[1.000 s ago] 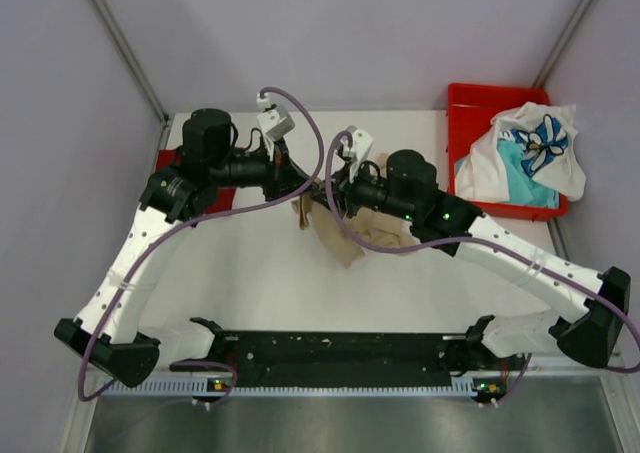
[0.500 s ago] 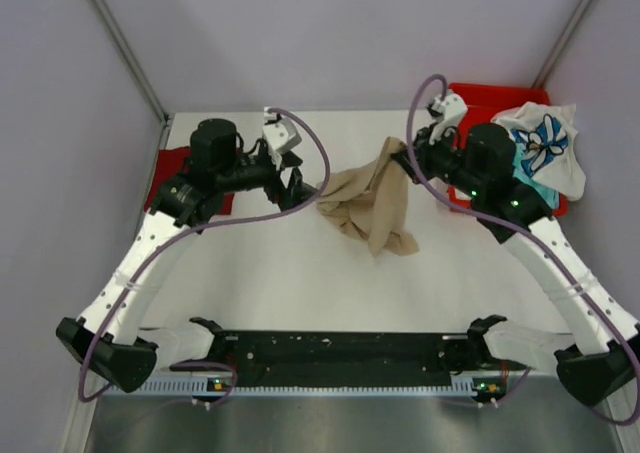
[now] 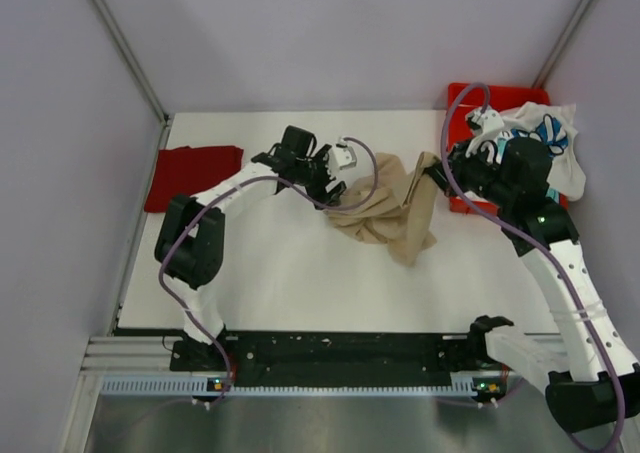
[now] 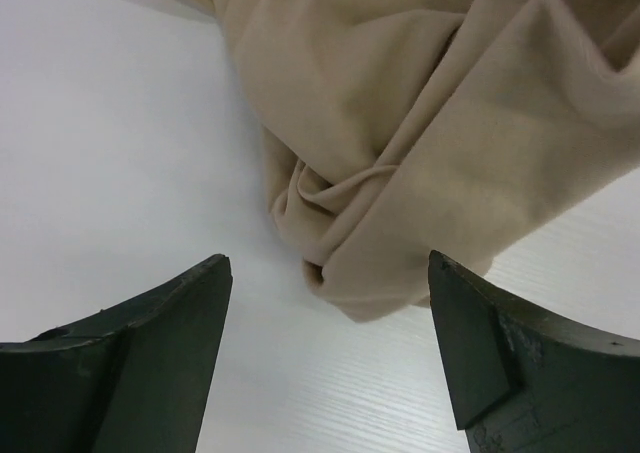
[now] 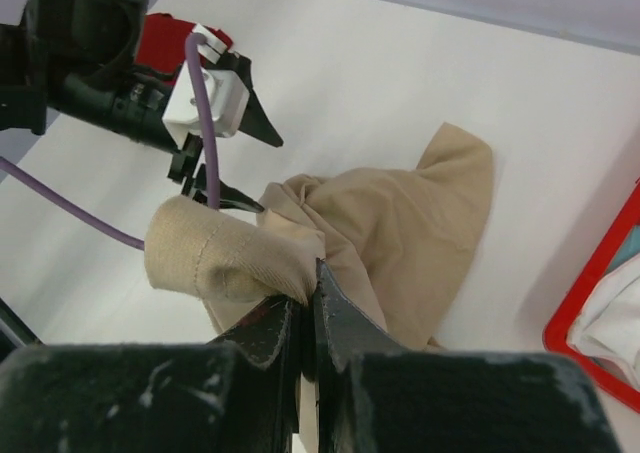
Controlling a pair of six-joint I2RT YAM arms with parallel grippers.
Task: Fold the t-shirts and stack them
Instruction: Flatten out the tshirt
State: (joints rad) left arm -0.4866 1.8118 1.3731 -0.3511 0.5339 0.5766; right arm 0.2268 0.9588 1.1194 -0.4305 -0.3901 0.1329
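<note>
1. The right gripper (image 5: 308, 303) is pinching a fold of the tan shirt (image 3: 385, 208) between shut fingers, holding that edge up.
2. The left gripper (image 4: 328, 273) is standing wide open at the shirt's crumpled left edge, gripping nothing.
3. The rest of the tan shirt is lying bunched mid-table (image 3: 280, 273).
4. The dark red shirt (image 3: 195, 176) is lying far left; the white printed shirt (image 3: 545, 143) is sitting in the red bin (image 3: 462, 98), far right.

The tan tee (image 3: 385, 211) is seen crumpled mid-table (one edge lifted), dark red tee (image 3: 195, 176) laid flat at 10 o'clock, white tee (image 3: 556, 133) and teal tee (image 5: 634, 243) piled at 2.
</note>
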